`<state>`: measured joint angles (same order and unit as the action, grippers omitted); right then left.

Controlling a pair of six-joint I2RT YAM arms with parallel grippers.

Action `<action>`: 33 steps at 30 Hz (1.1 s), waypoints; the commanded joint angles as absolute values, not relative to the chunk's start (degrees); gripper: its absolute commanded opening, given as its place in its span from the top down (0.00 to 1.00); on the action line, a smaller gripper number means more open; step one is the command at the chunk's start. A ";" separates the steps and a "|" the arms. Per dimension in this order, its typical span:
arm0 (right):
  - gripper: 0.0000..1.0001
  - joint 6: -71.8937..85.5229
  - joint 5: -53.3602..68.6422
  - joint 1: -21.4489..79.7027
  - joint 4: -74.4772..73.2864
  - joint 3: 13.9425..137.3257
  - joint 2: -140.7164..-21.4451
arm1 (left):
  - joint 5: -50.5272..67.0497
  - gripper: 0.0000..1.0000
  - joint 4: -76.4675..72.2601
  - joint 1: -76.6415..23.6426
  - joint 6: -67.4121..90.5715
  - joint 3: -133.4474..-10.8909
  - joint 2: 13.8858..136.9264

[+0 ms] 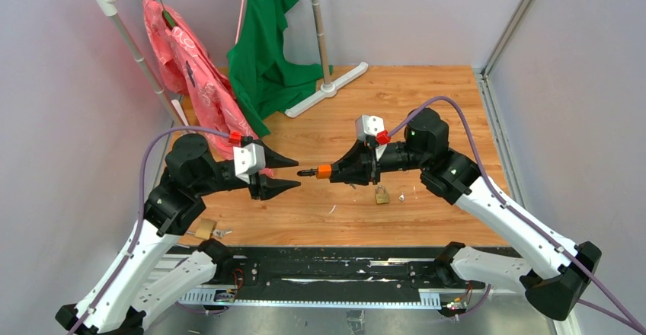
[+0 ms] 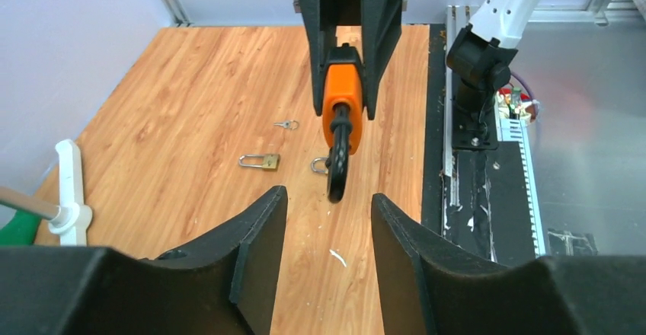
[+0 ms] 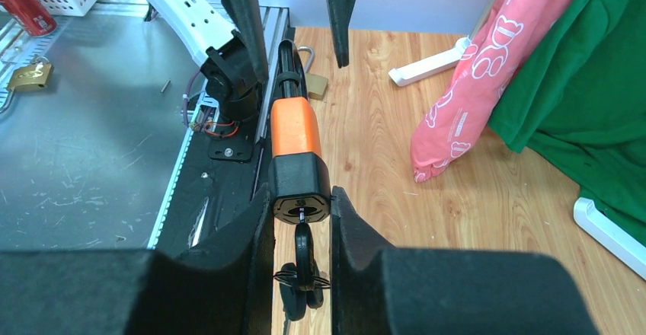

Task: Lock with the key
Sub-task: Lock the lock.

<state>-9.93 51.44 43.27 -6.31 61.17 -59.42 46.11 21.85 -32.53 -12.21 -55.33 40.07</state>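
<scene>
My right gripper (image 1: 346, 170) is shut on an orange and black lock (image 1: 324, 171) and holds it level above the table. In the right wrist view the gripper (image 3: 301, 198) clamps the lock's black end (image 3: 300, 186). A black-headed key (image 3: 304, 247) sits in that end, with spare keys on a ring below it. The lock's black stem (image 2: 337, 160) points at my left gripper (image 2: 327, 213). That gripper is open and empty, a short gap from the stem's tip (image 1: 305, 173), with its jaws spread either side of the stem's line (image 1: 295, 173).
A small brass padlock (image 1: 382, 195) lies on the wooden table below the right gripper. Another brass padlock (image 1: 206, 229) and keys lie near the left arm. A loose key (image 2: 286, 124) lies further out. A rack with a pink garment (image 1: 194, 76) and a green garment (image 1: 267, 46) stands at the back left.
</scene>
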 commanded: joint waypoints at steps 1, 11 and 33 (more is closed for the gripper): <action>1.00 -7.98 55.50 42.30 -2.49 60.78 -57.83 | 46.62 0.52 19.22 -31.20 -7.65 -55.16 38.49; 1.00 -7.84 54.96 42.21 -2.37 60.64 -57.48 | 49.81 0.57 11.80 -31.20 -2.27 -53.61 38.98; 1.00 -8.41 52.91 42.13 -2.02 61.62 -57.37 | 49.06 0.81 12.74 -31.20 -1.93 -53.11 40.77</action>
